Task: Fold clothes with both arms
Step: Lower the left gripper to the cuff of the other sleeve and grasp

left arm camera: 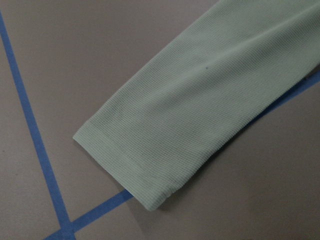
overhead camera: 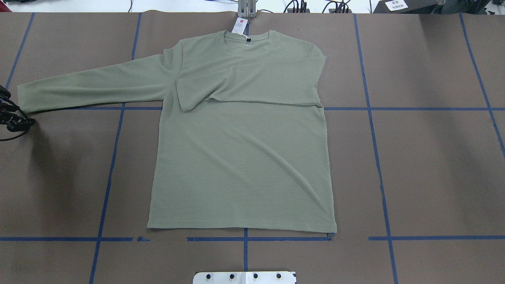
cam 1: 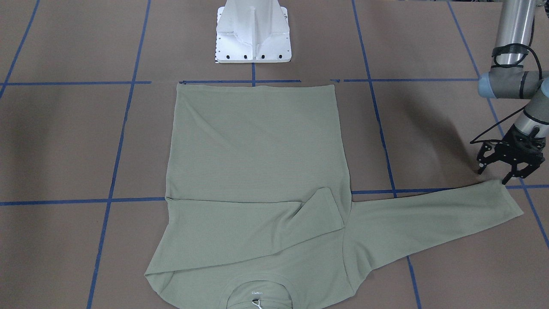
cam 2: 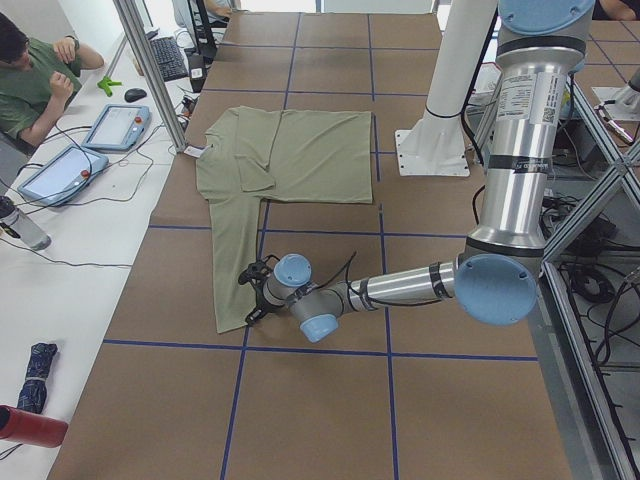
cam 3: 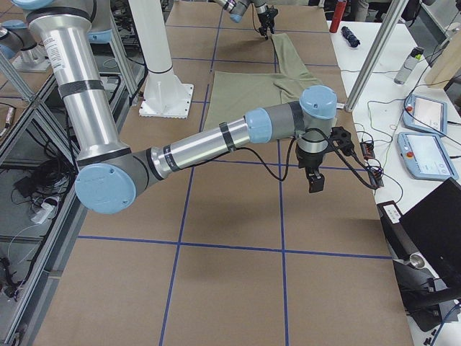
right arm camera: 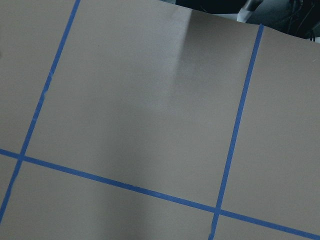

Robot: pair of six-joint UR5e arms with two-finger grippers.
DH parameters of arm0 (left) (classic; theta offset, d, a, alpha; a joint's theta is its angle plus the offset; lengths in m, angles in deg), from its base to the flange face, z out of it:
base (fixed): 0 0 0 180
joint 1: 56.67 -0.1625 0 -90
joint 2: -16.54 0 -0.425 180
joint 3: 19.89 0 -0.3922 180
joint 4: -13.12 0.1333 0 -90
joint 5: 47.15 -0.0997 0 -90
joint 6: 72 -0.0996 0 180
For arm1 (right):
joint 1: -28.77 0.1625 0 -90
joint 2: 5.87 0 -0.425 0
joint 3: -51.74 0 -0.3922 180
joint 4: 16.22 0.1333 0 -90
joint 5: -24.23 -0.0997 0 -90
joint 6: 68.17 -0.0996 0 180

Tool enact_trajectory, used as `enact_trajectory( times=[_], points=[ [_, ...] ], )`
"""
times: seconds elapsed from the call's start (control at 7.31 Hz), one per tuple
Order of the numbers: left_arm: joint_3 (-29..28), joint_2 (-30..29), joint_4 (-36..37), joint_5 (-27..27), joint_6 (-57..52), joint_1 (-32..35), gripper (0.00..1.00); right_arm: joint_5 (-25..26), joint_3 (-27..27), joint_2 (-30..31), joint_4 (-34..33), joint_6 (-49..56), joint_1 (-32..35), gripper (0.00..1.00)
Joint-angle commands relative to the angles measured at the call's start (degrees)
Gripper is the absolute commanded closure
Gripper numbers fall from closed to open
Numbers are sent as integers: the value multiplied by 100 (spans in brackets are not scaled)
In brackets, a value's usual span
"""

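The sage-green shirt (cam 1: 257, 163) lies flat on the brown table, collar (overhead camera: 246, 39) and white hang tag (overhead camera: 239, 25) on the far side from the robot. One sleeve (overhead camera: 256, 85) is folded across the chest. The other sleeve (overhead camera: 90, 86) stretches out flat towards the robot's left, and its cuff (left arm camera: 130, 170) fills the left wrist view. My left gripper (cam 1: 499, 174) is open and empty, just above the table beside that cuff. My right gripper (cam 3: 315, 176) shows only in the exterior right view, above bare table away from the shirt. It is open.
The white base pedestal (cam 1: 253, 32) stands at the robot's side of the table. Blue tape lines (right arm camera: 235, 125) cross the brown surface. A side table with tablets (cam 2: 60, 170) and a seated person (cam 2: 35, 75) runs along the far edge.
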Motion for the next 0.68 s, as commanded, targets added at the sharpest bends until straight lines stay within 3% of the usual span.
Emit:
enact_trajectory(
  times=[0.0,0.41,0.55],
  points=[
    [-20,0,52,32,-283,113,32,2,-34,16,0,0,-5,0],
    [-20,9,52,136,-301,290,34,2,-96,34,0,0,4,0],
    [-20,-8,52,137,-292,290,41,2,-113,51,0,0,-5,0]
  ],
)
